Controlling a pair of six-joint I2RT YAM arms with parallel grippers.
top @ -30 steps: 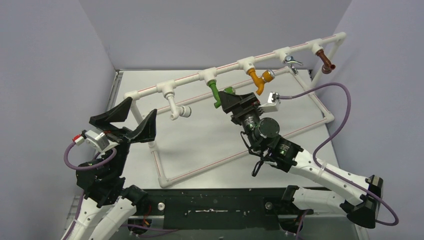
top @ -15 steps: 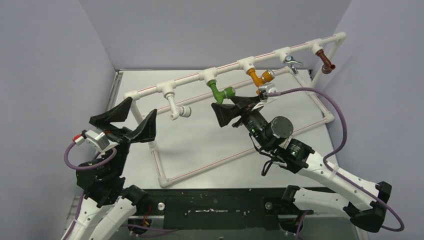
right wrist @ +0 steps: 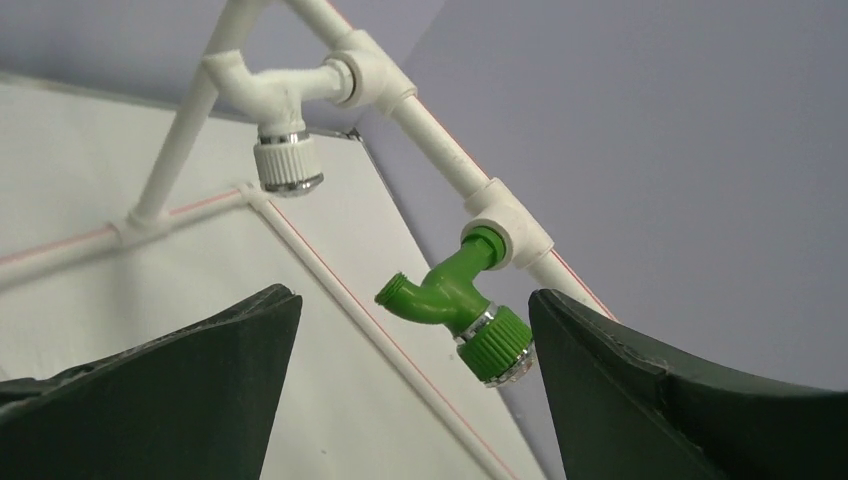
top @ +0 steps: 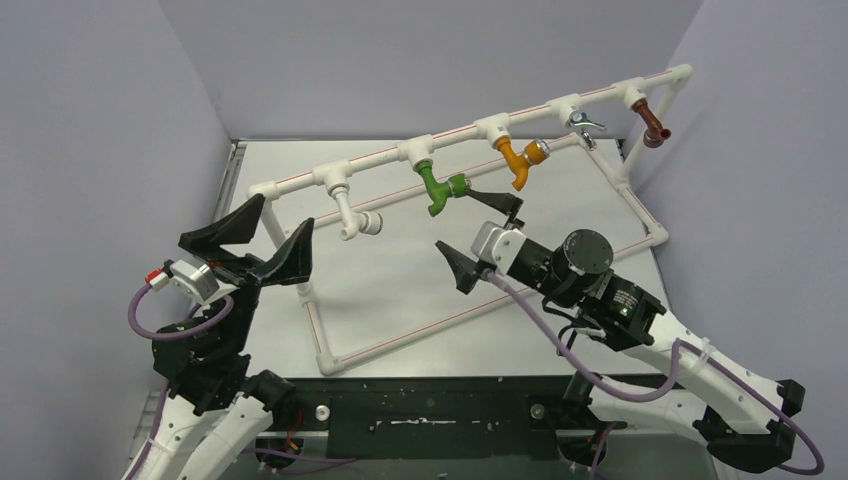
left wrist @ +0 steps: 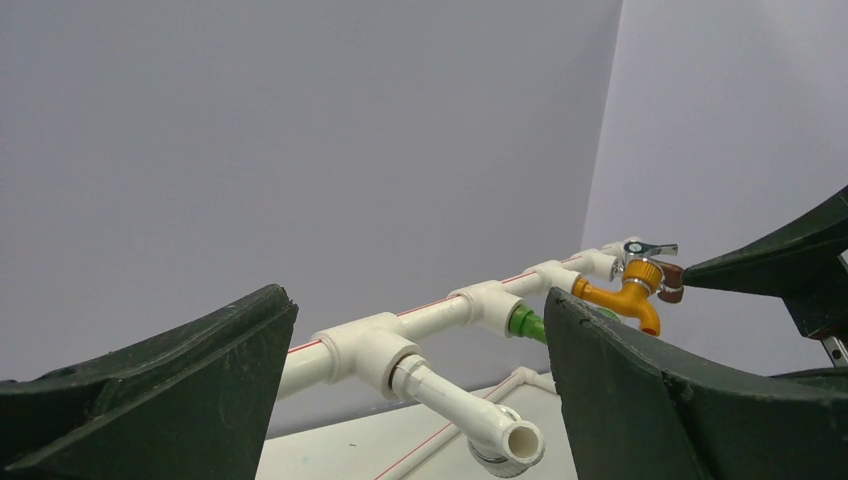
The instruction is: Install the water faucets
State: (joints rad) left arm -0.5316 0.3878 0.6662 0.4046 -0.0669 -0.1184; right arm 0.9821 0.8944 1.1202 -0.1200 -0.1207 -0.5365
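Five faucets hang from the white pipe frame [top: 460, 133]: white [top: 355, 215], green [top: 438, 188], orange [top: 515, 160], silver [top: 583, 122] and brown [top: 652, 124]. My right gripper [top: 455, 220] is open and empty, just near and right of the green faucet, apart from it. In the right wrist view the green faucet [right wrist: 450, 295] sits screwed into its tee ahead of the open gripper [right wrist: 412, 300]. My left gripper [top: 285, 212] is open and empty, left of the white faucet. The left wrist view shows the white faucet [left wrist: 470, 405] ahead of the gripper [left wrist: 418, 300].
The frame's lower rails [top: 400, 340] lie on the white table and its posts rise at the left [top: 275, 225] and far right [top: 640, 145]. Grey walls close in at the left, back and right. The right arm's purple cable [top: 640, 385] loops low at the right.
My right gripper has turned and drawn back toward the near side. The green faucet stays on the pipe. The left arm has not moved.
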